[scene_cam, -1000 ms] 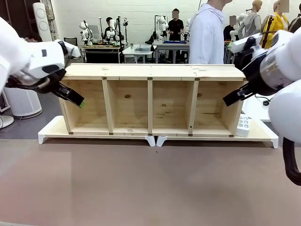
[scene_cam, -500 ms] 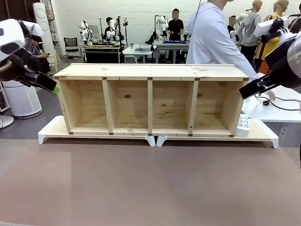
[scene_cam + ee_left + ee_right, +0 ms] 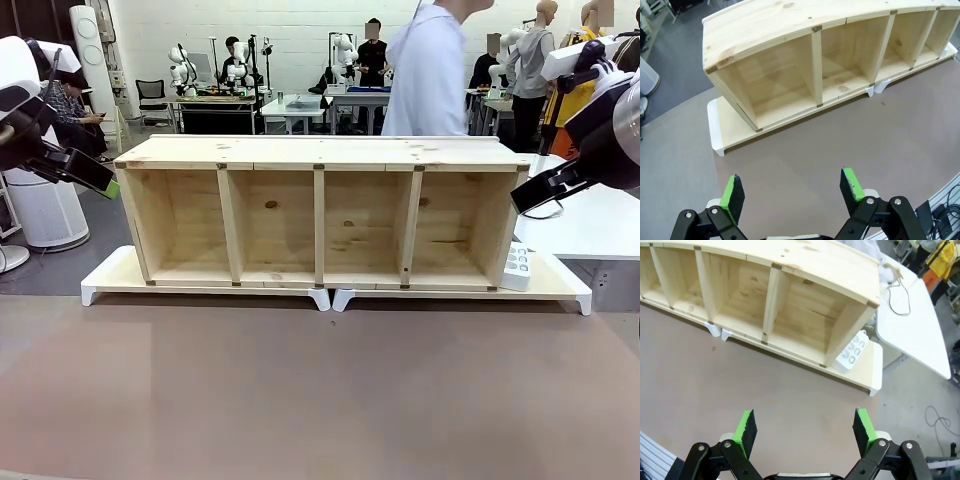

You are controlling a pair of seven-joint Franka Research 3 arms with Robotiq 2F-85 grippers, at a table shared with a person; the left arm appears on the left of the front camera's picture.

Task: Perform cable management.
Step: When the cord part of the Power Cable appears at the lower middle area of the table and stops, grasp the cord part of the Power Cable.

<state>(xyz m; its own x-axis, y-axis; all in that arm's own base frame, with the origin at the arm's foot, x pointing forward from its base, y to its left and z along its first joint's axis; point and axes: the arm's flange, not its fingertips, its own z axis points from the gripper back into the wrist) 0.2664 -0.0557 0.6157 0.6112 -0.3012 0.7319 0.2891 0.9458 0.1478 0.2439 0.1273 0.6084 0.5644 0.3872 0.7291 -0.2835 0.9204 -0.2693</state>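
Observation:
The cable lies as a thin black loop on the white side table right of the wooden shelf. Its far end runs up to a person's hand; the plug is too small to make out. My left gripper hangs open in the air off the shelf's left end, and in the left wrist view nothing sits between its green pads. My right gripper hovers open by the shelf's right end, over the brown table in the right wrist view, well short of the cable.
The shelf lies on white platforms with several open compartments facing me. A white power strip leans against its right end. A person in a light top stands behind the shelf. The brown table stretches in front.
Both arms have drawn outward from the shelf's ends, the left one far to the left. The person leaned right towards the side table, then straightened up. The cable on that table has shifted.

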